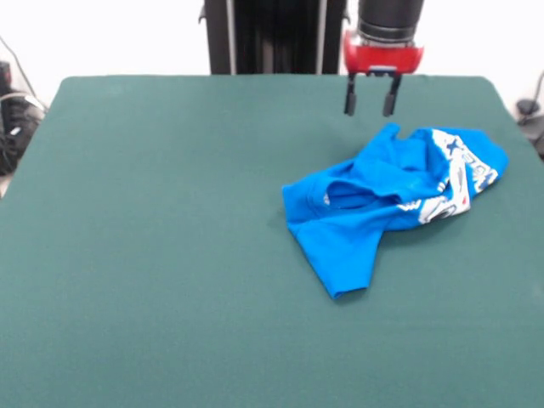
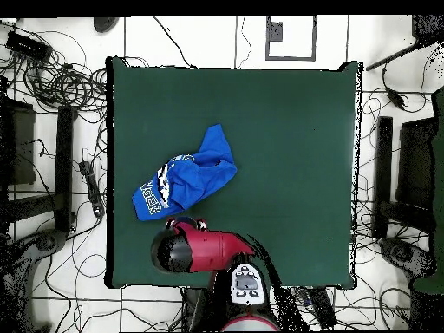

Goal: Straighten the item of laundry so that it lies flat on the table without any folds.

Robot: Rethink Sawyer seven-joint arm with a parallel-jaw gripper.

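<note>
The item of laundry (image 1: pixel 393 195) is a bright blue T-shirt lying crumpled on the right side of the dark green table (image 1: pixel 153 255). Its right end is folded over and shows white print. One sleeve sticks out toward the front. In the overhead view the shirt (image 2: pixel 186 178) lies near the table's (image 2: pixel 286 156) left side. My gripper (image 1: pixel 371 105) hangs open and empty just above and behind the shirt's far edge, not touching it. From above, the red gripper head (image 2: pixel 184 231) sits just below the shirt.
Cables and equipment (image 2: pixel 52 78) lie on the floor around the table. The black pedestal (image 1: pixel 272 38) stands behind the table's far edge.
</note>
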